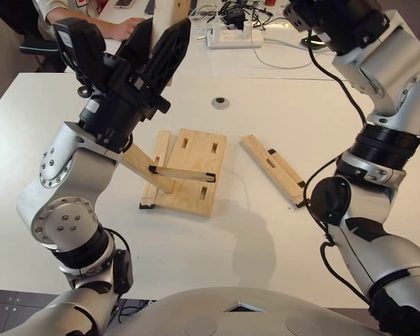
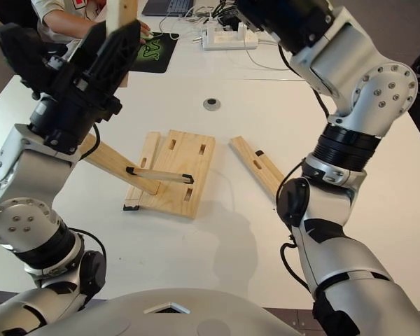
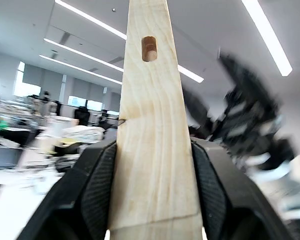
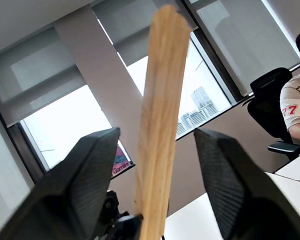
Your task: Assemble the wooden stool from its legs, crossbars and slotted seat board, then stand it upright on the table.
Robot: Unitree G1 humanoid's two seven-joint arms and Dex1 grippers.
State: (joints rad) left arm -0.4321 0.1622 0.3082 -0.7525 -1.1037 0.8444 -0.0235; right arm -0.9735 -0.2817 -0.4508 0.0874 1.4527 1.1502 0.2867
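Seat board [image 1: 199, 155] (one) lies flat; left gripper [image 3: 152, 146] grips one leg [image 3: 150, 100].

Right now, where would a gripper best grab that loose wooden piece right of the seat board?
Probably near the far end of the loose piece, from straight above, closing across its narrow width: it lies flat on the table, both long edges free there, apart from the seat board.

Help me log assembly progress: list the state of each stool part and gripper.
left gripper: shut on a leg, raised off the table
right gripper: open
seat board: flat on the table, visible slots empty
crossbar: held above the seat board by a standing leg
second leg: flat on the table, right of the board
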